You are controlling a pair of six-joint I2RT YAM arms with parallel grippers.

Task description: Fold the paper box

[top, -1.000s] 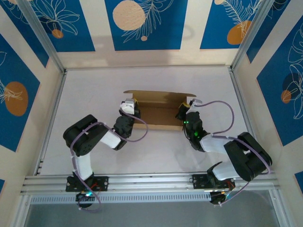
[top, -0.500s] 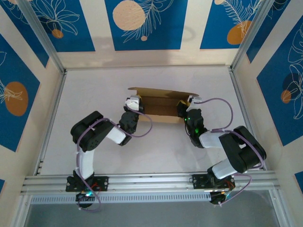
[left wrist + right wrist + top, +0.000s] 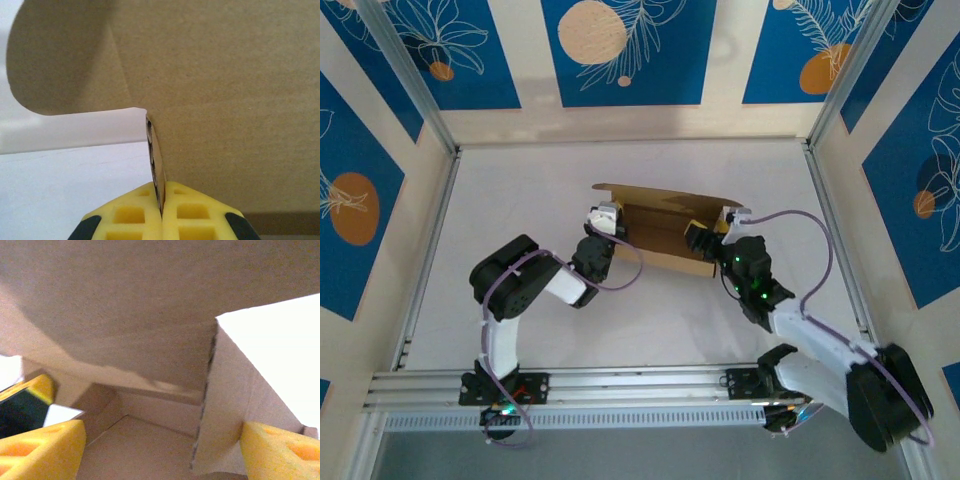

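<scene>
The paper box [image 3: 655, 222] is a shallow brown cardboard box in the middle of the table, its long back flap standing up. My left gripper [image 3: 608, 217] is at the box's left end, shut on the edge of the left wall [image 3: 156, 150]; the brown panel [image 3: 225, 90] rises just behind the yellow pads [image 3: 130, 217]. My right gripper [image 3: 703, 238] is at the right end, open. Its yellow fingers [image 3: 42, 447] stand wide apart on either side of the box's right side flap [image 3: 232, 410], with the box floor [image 3: 135, 450] between them.
The white table [image 3: 520, 190] is walled by blue-patterned panels and metal posts [image 3: 405, 75]. An aluminium rail [image 3: 640, 382] with both arm bases runs along the near edge. Open table lies behind and to both sides of the box.
My right gripper has opened and let go of the box's right end, and its arm has swung out to the right. The box and left gripper shifted slightly away and right.
</scene>
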